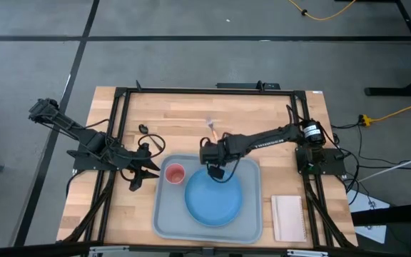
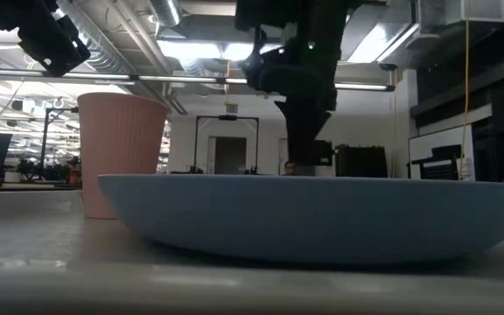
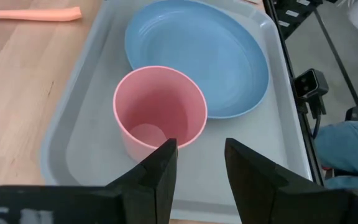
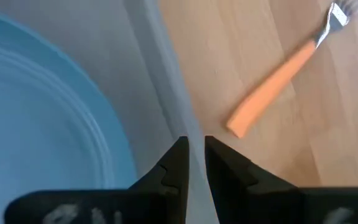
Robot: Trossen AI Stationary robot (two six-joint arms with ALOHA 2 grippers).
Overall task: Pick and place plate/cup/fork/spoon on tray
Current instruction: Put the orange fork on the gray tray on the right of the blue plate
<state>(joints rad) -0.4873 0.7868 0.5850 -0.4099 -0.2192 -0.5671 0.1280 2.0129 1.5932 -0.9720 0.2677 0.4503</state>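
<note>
The pale blue-grey tray (image 1: 164,214) lies at the table's near middle. The blue plate (image 1: 212,200) lies flat in it, and the pink cup (image 1: 174,173) stands upright in its far left corner. The orange-handled fork (image 1: 211,128) lies on the wood beyond the tray's far rim. My left gripper (image 3: 201,155) is open and empty, just left of the cup (image 3: 160,112). My right gripper (image 4: 196,152) points down over the tray's far rim (image 4: 160,81), between the plate (image 4: 36,124) and the fork (image 4: 272,81). Its fingers are closed to a narrow gap with nothing between them.
A small white pad (image 1: 287,218) lies on the table right of the tray. A slim dark thing (image 1: 147,133) lies on the wood at the far left; it is the spoon. Black frame rails (image 1: 120,143) run along the table's sides.
</note>
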